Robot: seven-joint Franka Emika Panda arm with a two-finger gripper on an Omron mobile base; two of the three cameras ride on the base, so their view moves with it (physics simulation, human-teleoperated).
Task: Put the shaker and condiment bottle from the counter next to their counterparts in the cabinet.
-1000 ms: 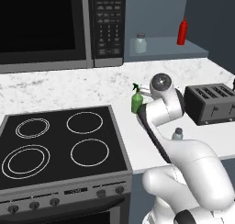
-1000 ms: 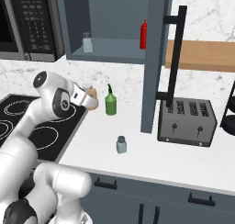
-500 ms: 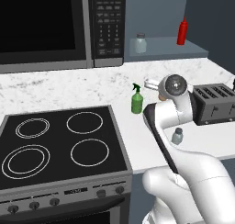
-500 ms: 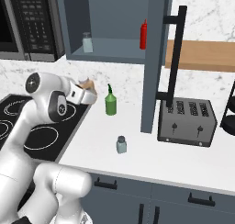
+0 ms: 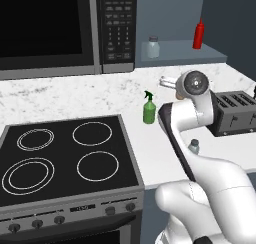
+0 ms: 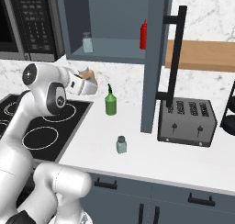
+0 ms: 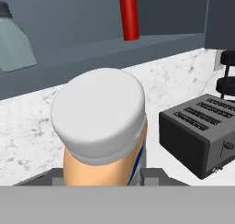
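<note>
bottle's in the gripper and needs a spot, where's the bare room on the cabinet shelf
The cabinet shelf is bare between the pale shaker at its left and the red squeeze bottle at its right. The condiment bottle could likely go there, just left of the red one. Right of it, the cabinet side crowds in.

Two shakers (image 6: pixel 121 144) (image 6: pixel 86 42) – three bottles (image 6: pixel 110 100) (image 6: pixel 143 35) (image 7: pixel 103 131), seemingly – one toaster (image 6: pixel 187 122).

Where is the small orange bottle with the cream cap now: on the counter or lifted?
Lifted. The small orange bottle with the cream cap sits in the shut tool, held above the white speckled counter.
</note>
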